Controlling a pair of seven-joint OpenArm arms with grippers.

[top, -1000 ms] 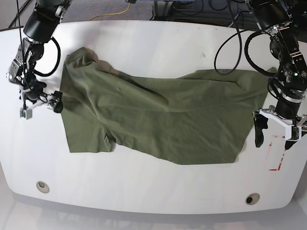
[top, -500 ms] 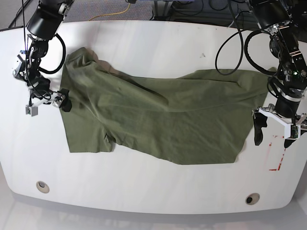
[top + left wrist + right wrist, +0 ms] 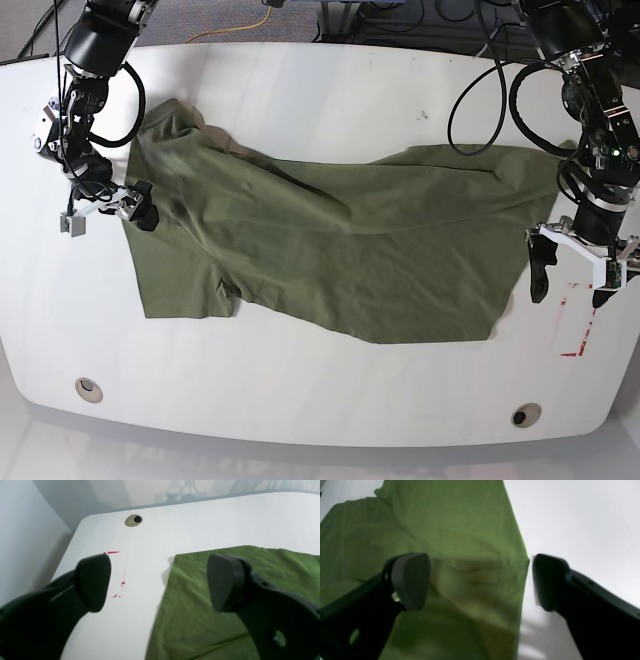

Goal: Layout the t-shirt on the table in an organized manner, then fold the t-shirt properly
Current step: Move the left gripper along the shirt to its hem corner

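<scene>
The olive-green t-shirt [image 3: 340, 250] lies spread and wrinkled across the white table [image 3: 330, 100], one sleeve bunched at the far left. My right gripper [image 3: 108, 215] is open at the shirt's left edge. In the right wrist view its jaws [image 3: 480, 580] straddle that edge of the shirt [image 3: 460, 530], holding nothing. My left gripper [image 3: 572, 288] is open just off the shirt's right edge. In the left wrist view it [image 3: 160, 580] hangs over the corner of the shirt [image 3: 195, 610] and bare table [image 3: 140, 620].
A red dashed rectangle mark [image 3: 578, 320] lies under my left gripper and also shows in the left wrist view [image 3: 122, 582]. Two grommet holes [image 3: 88, 388] [image 3: 526, 414] sit near the front edge. Cables hang behind the table's far side.
My right gripper has moved toward the far side and inward, up to the shirt's left edge. My left gripper has barely moved. The shirt lies as before.
</scene>
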